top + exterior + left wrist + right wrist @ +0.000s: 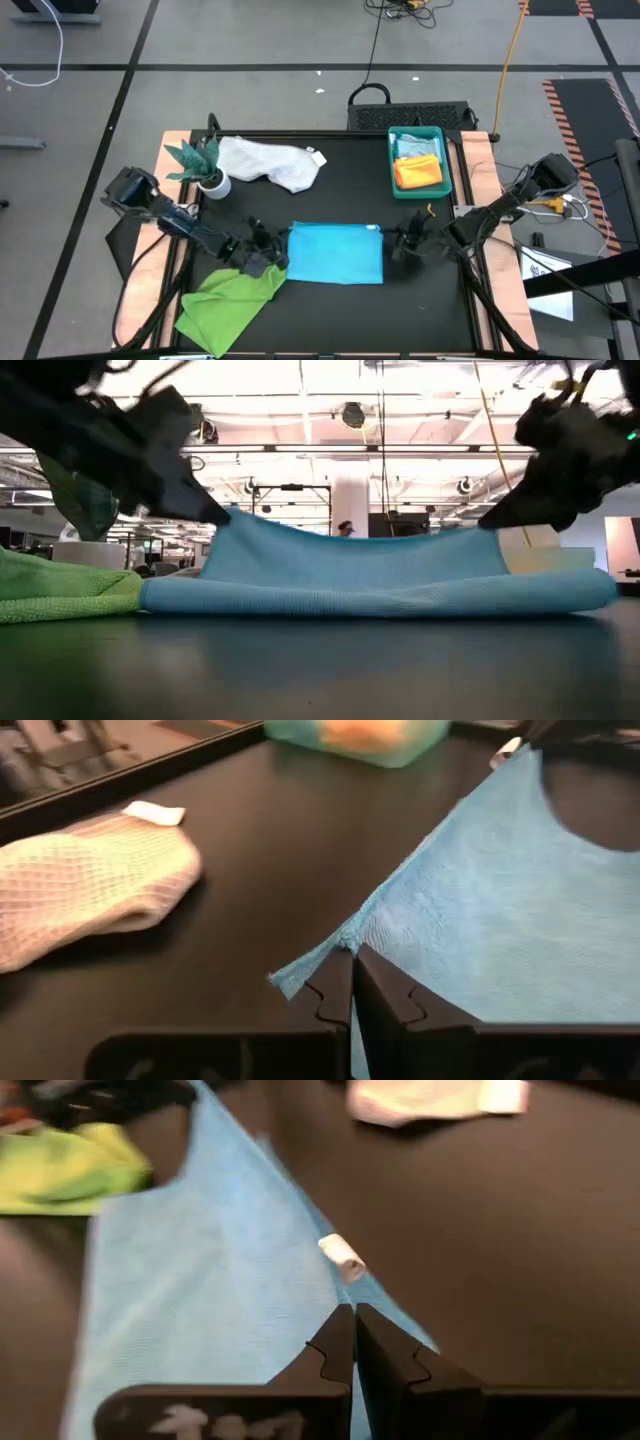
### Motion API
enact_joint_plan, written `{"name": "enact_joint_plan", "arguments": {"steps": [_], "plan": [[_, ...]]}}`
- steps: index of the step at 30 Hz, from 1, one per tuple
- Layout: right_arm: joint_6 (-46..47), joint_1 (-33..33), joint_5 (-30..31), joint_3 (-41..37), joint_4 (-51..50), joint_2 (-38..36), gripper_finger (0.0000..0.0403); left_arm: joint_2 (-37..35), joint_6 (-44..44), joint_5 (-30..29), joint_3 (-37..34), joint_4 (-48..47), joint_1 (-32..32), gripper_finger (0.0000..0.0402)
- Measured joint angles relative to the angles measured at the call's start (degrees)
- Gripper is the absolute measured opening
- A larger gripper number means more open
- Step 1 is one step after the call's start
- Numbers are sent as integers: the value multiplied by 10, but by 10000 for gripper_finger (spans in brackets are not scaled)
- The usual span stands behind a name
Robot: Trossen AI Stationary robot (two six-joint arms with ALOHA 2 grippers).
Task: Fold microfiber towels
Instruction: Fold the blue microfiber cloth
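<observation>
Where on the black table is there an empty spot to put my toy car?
Bare table lies between the white towel, the teal tray and the turquoise towel. Another patch runs along the near edge, right of the green towel. It is crowded by the plant and around both grippers pinching the turquoise towel's corners.

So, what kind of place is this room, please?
Probably a large open lab or workshop: strip ceiling lights over a wide hall, taped floor lines, loose cables around the black work table.
</observation>
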Motion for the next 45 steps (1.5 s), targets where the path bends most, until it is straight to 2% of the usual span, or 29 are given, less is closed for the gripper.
{"name": "enact_joint_plan", "arguments": {"steps": [4,6,12,16,19,22,26,30,34,38,42,45], "plan": [[-2,-37,-9,0,-22,0,0,41,17,8,0,30,36,7],[-3,-54,-32,-2,-23,0,0,59,19,17,0,42,49,4],[2,-86,-54,-30,-19,0,0,90,11,34,0,50,66,13],[-22,-100,-49,-56,36,0,0,99,13,34,0,50,66,4],[-46,-111,-49,-77,90,0,0,100,12,31,0,49,66,11],[-58,-120,-50,-87,101,0,3,100,12,31,0,48,70,19],[-62,-126,-49,-96,104,0,21,100,13,32,0,43,79,20],[-70,-127,-48,-103,116,0,55,100,19,44,0,46,91,21],[-145,-127,-40,-103,162,0,88,89,34,49,0,51,104,22],[-182,-125,-19,-103,233,-3,92,62,55,66,0,52,117,26],[-207,-125,-108,-103,293,-3,80,40,72,80,0,58,137,61],[-180,-126,-158,-102,278,2,65,41,68,83,0,61,157,90]]}}
